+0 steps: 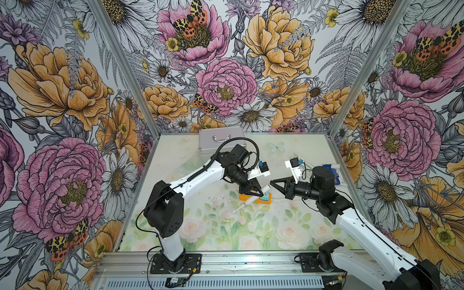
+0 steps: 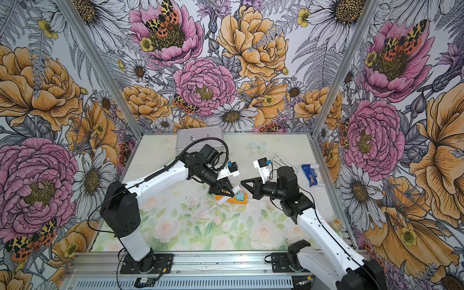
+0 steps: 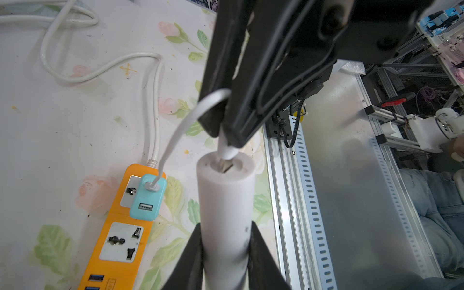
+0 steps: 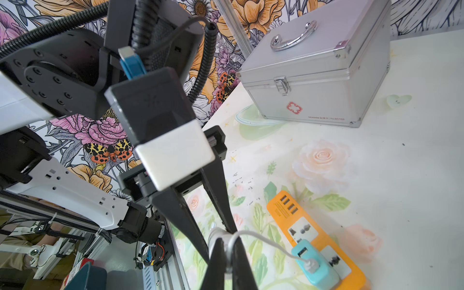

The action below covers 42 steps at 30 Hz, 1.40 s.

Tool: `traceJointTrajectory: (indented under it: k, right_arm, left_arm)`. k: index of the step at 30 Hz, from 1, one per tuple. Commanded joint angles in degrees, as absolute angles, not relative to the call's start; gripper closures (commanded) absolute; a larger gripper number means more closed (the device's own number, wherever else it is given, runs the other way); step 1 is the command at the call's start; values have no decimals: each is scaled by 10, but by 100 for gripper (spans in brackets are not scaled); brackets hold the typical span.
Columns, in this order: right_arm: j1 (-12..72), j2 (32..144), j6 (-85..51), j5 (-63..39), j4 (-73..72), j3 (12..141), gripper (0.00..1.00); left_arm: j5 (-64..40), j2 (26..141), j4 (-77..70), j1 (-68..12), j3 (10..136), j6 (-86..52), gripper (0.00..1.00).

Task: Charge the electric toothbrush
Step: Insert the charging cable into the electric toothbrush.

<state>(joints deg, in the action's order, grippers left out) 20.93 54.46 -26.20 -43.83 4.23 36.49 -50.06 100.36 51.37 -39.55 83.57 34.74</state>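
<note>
Electric toothbrush [image 3: 226,190] in left tool [image 3: 226,226], plug [image 3: 228,152] in right tool [image 3: 225,139]

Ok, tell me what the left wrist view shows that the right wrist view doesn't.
Only the left wrist view: the open port in the base of the electric toothbrush, with the plug at it. Only the right wrist view: the silver first-aid case. Both: the orange power strip, the teal adapter and the white charging cable.

Right end effector [image 4: 228,242] tight on white cable [image 4: 266,244] from teal adapter [image 4: 313,263] on orange power strip [image 4: 283,208]; silver case [image 4: 313,82] behind
</note>
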Motion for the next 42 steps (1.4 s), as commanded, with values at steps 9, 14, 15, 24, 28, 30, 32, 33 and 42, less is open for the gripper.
traceJointTrajectory:
  k: [9,14,15,24,28,30,32,33,42]
  right_arm:
    - [266,595,-222,-461,121,380,100]
    - [277,614,-217,-445,124,385,100]
    - [278,615,-219,-439,125,387,98]
    - [268,579,-222,-394,136,403,43]
    - [256,561,-224,-384,152,403,1]
    - [249,550,-225,-377,163,403,0]
    - [240,538,-231,-364,172,399,0]
    - [232,529,-236,-352,176,398,0]
    - [149,465,-287,-203,204,387,1]
  left_arm:
    - [-574,962,450,-386,880,390,94]
    - [-571,968,450,-386,889,393,94]
    - [-566,970,450,-386,889,394,94]
    - [-487,985,465,-384,854,419,94]
    - [-430,993,479,-382,838,433,92]
    - [-400,1003,493,-384,836,440,91]
    - [-363,1013,510,-388,837,448,89]
    - [-340,1020,520,-394,837,455,88]
    - [-209,1084,560,-452,842,477,86]
